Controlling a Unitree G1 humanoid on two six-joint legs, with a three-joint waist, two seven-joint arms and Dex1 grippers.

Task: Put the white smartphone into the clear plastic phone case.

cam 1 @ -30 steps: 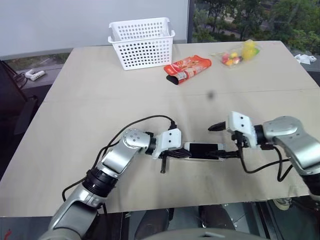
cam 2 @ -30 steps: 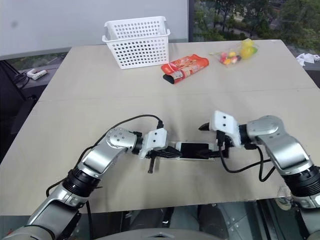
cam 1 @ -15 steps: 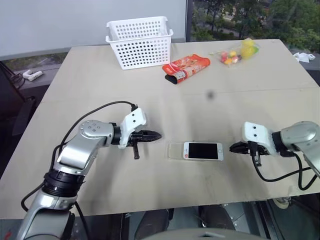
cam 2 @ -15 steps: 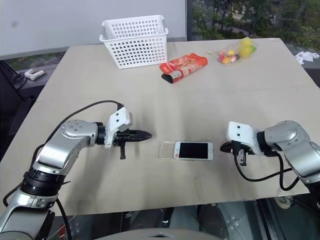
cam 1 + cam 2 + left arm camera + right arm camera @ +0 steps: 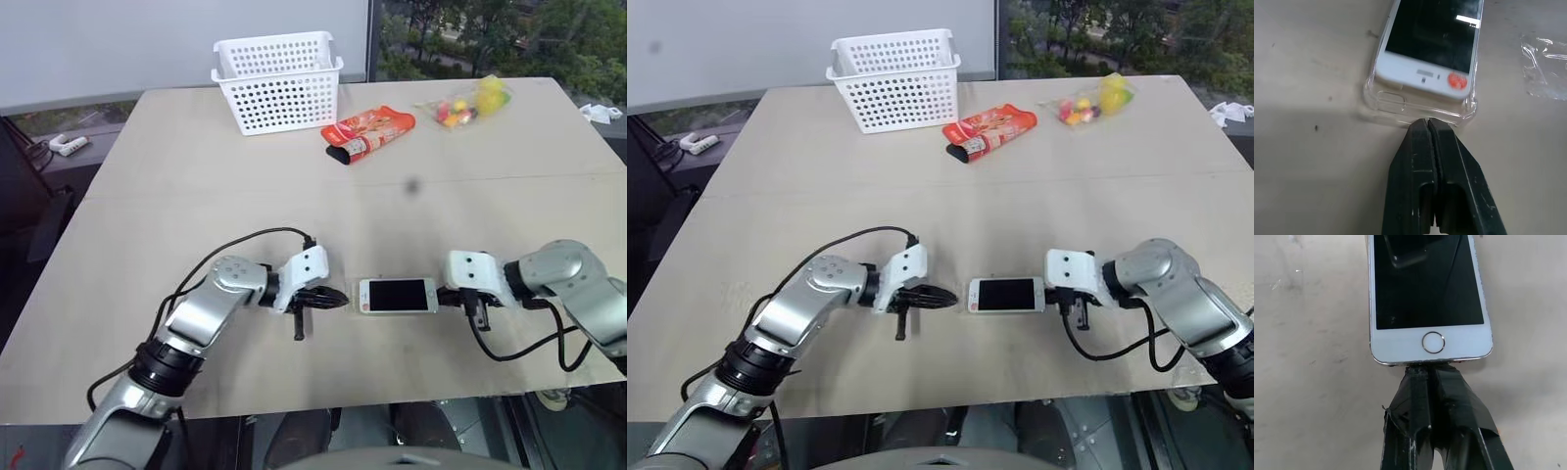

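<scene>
Flat on the table (image 5: 196, 176) between both tools, white smartphone (image 5: 397, 295) partly seated in clear plastic phone case (image 5: 1400, 105), left gripper (image 5: 1426, 123) pressed together against case's end, right gripper (image 5: 1429, 368) likewise pressed together at home-button end.

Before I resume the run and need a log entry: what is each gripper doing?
Left gripper: shut, holding nothing, tips against the clear plastic phone case.
Right gripper: shut, holding nothing, tips at the white smartphone's home-button end.

Both arms low, inward-pointing; left claw (image 5: 1428, 122) and right claw (image 5: 1431, 368) pinched tight, tips facing.
</scene>
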